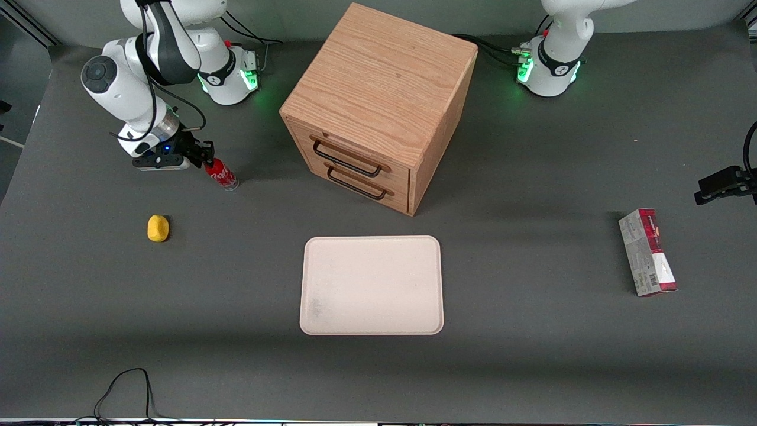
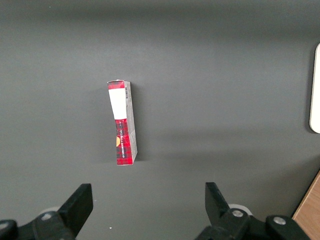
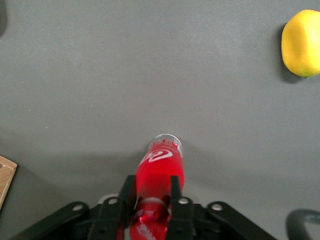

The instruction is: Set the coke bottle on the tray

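Gripper [image 1: 205, 155] clamped on the upright coke bottle [image 1: 222, 174] near its cap, farther from the camera than the tray [image 1: 371, 324], which holds nothing.

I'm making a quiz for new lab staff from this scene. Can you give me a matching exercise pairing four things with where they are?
Things:
1. small red coke bottle
2. flat cream tray
3. yellow lemon-like object
4. red-and-grey carton

Places:
A. toward the parked arm's end
B. in front of the wooden drawer cabinet
C. in the gripper
D. nearer the camera than the bottle

Pairs: 1-C, 2-B, 3-D, 4-A
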Available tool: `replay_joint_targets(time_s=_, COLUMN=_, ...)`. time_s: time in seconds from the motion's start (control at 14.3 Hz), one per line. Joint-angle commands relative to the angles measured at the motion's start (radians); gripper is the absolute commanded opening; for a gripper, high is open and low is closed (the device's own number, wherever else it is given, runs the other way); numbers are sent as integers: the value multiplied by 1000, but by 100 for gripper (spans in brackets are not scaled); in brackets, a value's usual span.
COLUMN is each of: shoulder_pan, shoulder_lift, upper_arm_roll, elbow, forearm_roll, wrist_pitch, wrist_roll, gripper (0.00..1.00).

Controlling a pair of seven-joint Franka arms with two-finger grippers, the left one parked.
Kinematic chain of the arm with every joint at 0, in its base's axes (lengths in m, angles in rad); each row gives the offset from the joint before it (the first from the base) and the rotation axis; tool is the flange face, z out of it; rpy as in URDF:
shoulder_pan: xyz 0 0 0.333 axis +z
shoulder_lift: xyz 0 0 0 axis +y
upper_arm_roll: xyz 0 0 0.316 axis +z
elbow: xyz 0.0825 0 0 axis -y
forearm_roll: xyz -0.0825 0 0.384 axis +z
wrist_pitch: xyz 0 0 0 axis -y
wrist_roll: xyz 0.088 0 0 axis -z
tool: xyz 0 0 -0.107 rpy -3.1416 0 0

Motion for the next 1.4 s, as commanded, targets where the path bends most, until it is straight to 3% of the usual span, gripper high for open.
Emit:
replay_joint_targets(time_s=0.0, shoulder_pan=1, shoulder_lift=4, upper_arm_roll=-6, elbow=-11, forearm_roll=-10, wrist_pitch=5, wrist_roll=-22, gripper=2)
replay_joint_targets(time_s=0.42, shoulder_pan=1, shoulder_lift=1, upper_arm_roll=-3, elbow=32, forearm_roll=-10, wrist_pitch=-65, wrist_roll=-22, gripper=0)
replay_joint_targets(time_s=0.56, shoulder_pan=1, shoulder_lift=-4, upper_arm_roll=-5, elbow=34, forearm_roll=-10, wrist_pitch=-61, wrist_roll=-22, gripper=99)
replay_joint_targets(time_s=0.91, shoulder_pan=1, shoulder_lift=-31, upper_arm_roll=-5, elbow=150, forearm_roll=-10, wrist_pitch=-172, wrist_roll=-23, gripper=100)
replay_joint_targets(time_s=1.33, shoulder_pan=1, shoulder_lift=-15, upper_arm_roll=-5, elbow=633, forearm_roll=-10, wrist_pitch=-686, wrist_roll=-22, gripper=100)
